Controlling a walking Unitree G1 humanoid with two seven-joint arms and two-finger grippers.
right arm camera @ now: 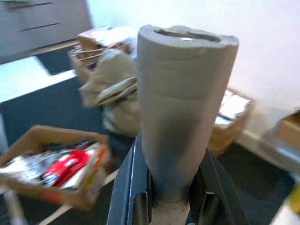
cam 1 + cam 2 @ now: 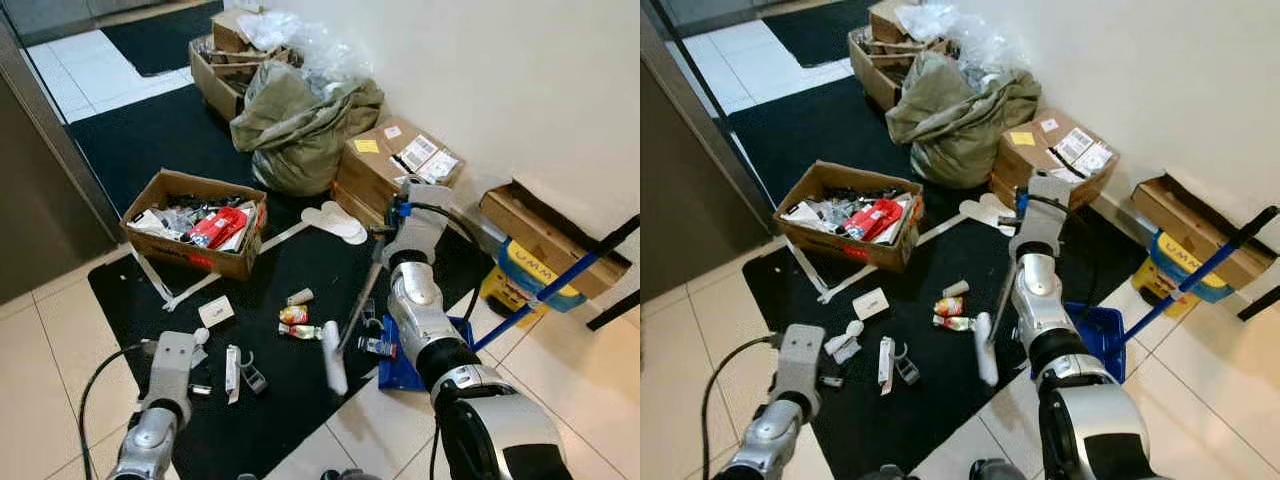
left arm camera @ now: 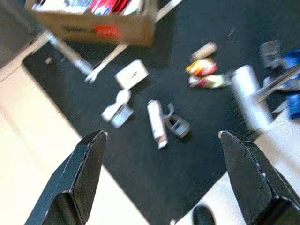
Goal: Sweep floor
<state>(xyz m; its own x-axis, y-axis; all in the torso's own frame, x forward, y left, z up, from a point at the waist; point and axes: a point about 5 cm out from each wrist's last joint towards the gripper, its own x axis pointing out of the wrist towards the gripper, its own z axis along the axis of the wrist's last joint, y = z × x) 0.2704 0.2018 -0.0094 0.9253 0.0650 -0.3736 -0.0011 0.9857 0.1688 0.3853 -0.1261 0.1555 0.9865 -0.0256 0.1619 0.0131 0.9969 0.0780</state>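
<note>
My right gripper [image 1: 171, 187] is shut on the grey foam handle [image 1: 183, 108] of a brush. The brush shaft slants down to its white head [image 2: 333, 360] at the edge of the black mat [image 2: 290, 400]. A blue dustpan [image 2: 405, 370] with a long blue handle [image 2: 550, 290] lies beside my right arm. Litter is strewn on the mat: a white box [image 2: 216, 311], a tan tube [image 2: 300, 296], two colourful wrappers [image 2: 296, 322], a white packet [image 2: 232, 372] and a grey clip [image 2: 252, 378]. My left gripper [image 3: 162, 136] hangs open above this litter, holding nothing.
An open cardboard box [image 2: 195, 220] full of rubbish stands on the mat at the left. An olive bag [image 2: 300, 125], cardboard boxes [image 2: 395, 165] and a yellow and blue container [image 2: 535, 270] line the wall on the right. White insoles [image 2: 335, 220] lie nearby. Pale tiles [image 2: 40, 350] border the mat.
</note>
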